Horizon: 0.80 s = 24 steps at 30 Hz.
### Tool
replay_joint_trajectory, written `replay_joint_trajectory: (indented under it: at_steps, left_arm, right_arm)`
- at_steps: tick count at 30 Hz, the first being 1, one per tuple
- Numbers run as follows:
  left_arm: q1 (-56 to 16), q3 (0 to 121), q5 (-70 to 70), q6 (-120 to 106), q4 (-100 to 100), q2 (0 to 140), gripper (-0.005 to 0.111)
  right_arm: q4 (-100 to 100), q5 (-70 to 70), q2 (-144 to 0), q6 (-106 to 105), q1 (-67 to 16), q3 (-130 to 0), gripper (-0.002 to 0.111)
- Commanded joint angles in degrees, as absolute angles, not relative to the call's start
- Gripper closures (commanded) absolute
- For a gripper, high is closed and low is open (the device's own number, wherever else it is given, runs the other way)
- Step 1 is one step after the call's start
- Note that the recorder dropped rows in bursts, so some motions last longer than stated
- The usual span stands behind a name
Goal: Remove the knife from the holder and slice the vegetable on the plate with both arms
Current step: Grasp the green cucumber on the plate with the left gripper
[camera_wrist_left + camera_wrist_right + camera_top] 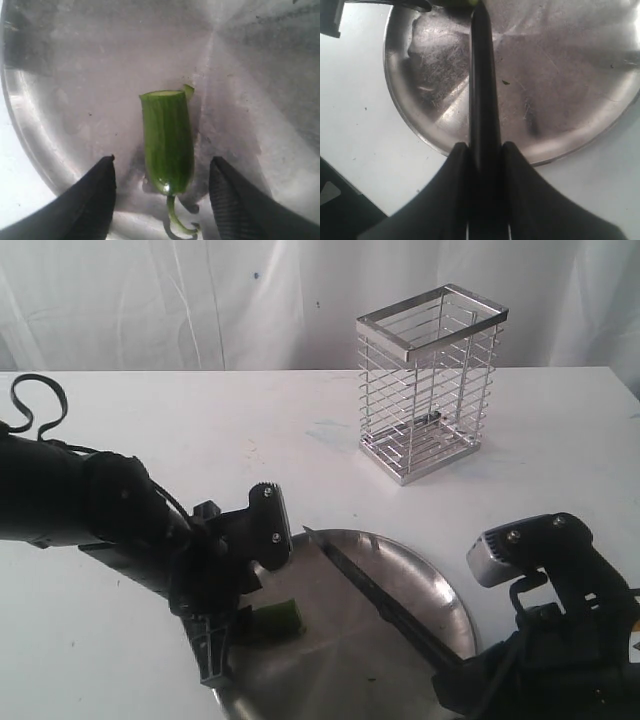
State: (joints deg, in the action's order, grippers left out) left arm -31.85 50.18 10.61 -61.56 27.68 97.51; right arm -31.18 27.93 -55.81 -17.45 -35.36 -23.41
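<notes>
A green vegetable [167, 142] with a flat cut end and a thin curved stem lies on the steel plate [430, 590]; it also shows beside the left arm [282, 617]. My left gripper [162, 165] stands open, its fingers on either side of the stem end without touching it. My right gripper [483, 150] is shut on the black handle of the knife [481, 85]. In the exterior view the knife [375, 590] reaches across the plate, tip near the far rim. A small green slice [188, 90] lies by the cut end. The chrome wire holder [430, 380] stands behind.
The white table [150, 430] stretches round the plate, with a white curtain behind it. The left arm [100, 510] leans in over the plate's left rim; the right arm [560, 630] sits at the plate's right side.
</notes>
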Motion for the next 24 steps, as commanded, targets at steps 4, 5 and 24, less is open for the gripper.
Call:
replay_joint_trajectory:
  at_steps: [4, 5, 24]
  left_arm:
    - [-32.08, 51.47, 11.60, -61.78, 28.27, 101.30, 0.054]
    - [-32.08, 51.47, 12.01, -61.11, 28.69, 101.59, 0.058]
    - [-37.31, 59.60, 20.51, -44.05, 33.83, 100.60, 0.107]
  right_arm:
    - [-31.56, 26.82, -55.44, -17.82, -35.55, -23.20, 0.108]
    - [-31.56, 26.82, -55.44, -17.82, -35.55, -23.20, 0.108]
    - [-20.83, 29.42, -55.44, -10.50, -35.55, -23.31, 0.108]
